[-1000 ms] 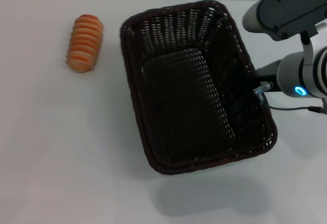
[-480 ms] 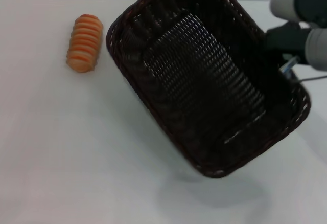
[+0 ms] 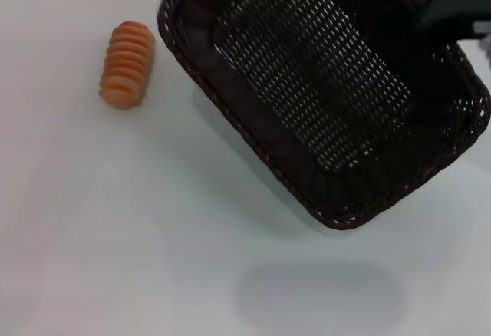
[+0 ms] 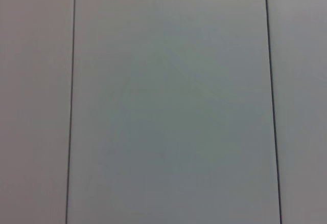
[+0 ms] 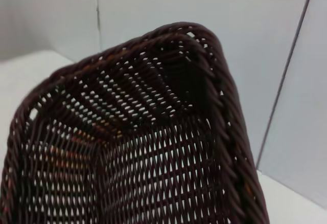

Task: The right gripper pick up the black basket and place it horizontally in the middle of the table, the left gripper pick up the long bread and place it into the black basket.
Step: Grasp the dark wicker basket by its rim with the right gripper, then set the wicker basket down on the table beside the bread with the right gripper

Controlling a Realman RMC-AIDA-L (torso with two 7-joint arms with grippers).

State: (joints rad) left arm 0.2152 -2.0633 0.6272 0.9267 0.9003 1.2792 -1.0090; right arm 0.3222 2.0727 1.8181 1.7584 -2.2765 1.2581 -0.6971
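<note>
Long bread (image 3: 127,64) lies on the white tabletop (image 3: 115,221), well off to the left of my right end effector (image 3: 453,10) and just beside the far left corner of the black basket (image 3: 322,90). That basket hangs tilted above the tabletop, its shadow falling on the surface below it, with its long axis running diagonally. My right end effector sits at the basket's far right rim, black fingers pinching the braided edge. From my right wrist I look down into the open weave. My left end effector is out of sight.
</note>
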